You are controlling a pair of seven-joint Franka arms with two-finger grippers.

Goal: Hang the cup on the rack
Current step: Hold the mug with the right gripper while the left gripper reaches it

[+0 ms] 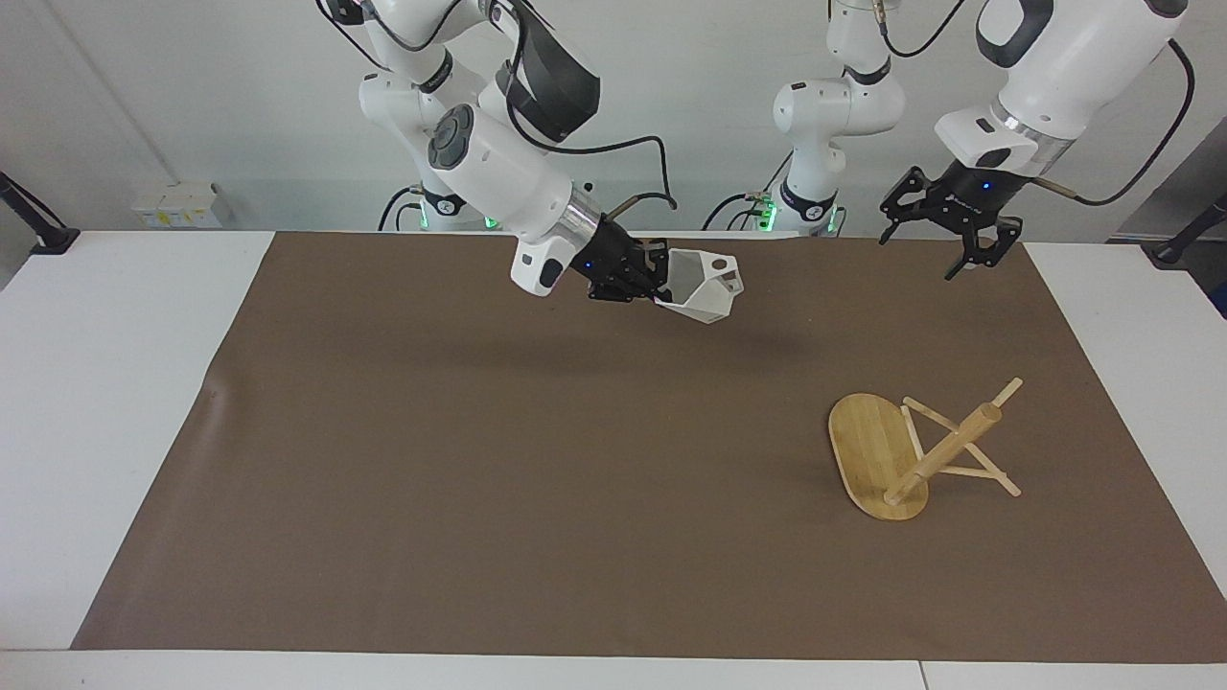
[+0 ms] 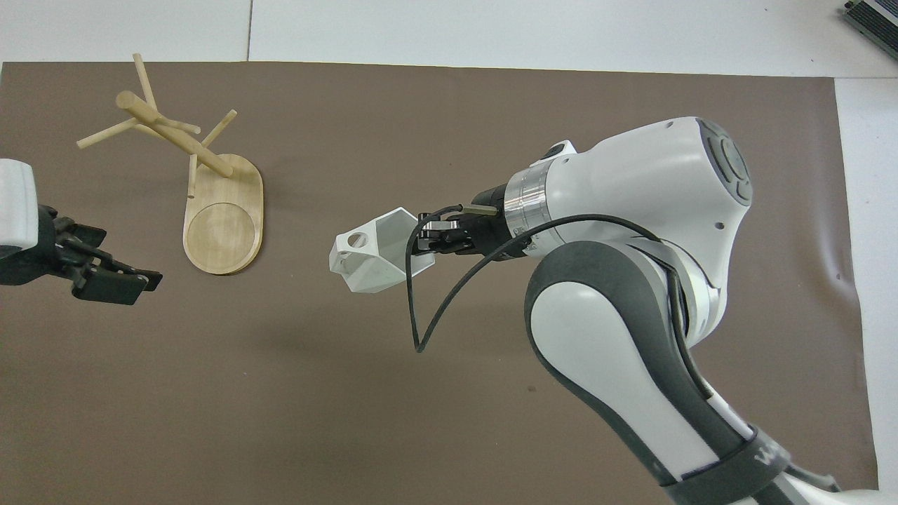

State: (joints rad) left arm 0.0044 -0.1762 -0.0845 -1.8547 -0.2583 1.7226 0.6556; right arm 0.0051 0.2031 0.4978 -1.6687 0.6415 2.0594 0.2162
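The right gripper (image 1: pixel 650 280) is carrying the small matte white faceted cup (image 1: pixel 705 287) in the air over the brown mat (image 1: pixel 479 460), above the stretch of mat well in from the edge that runs along the robots' side and about midway between its two ends; its jaws are pressed shut on the cup's rim wall, one fingertip inside the mouth and one outside as far as the overhead view is showing, so the cup is sticking out past the fingertips with its mouth tilted up and its blocky pierced handle (image 2: pixel 351 242) pointing away from the wrist toward the left arm's end of the table; the light bamboo mug rack (image 1: pixel 887 455) is standing upright on the mat toward that same end, its oval base (image 2: pixel 224 224) lying flat and its post and pegs rising off the surface, well apart from the cup; doing this step well probably means keeping the pinch firm and the handle hole leading while travelling across; the left gripper (image 1: pixel 944 225) is hovering with its jaws spread wide and empty over the mat's left-arm end, about midway between front and back, seemingly coming in to take the cup.
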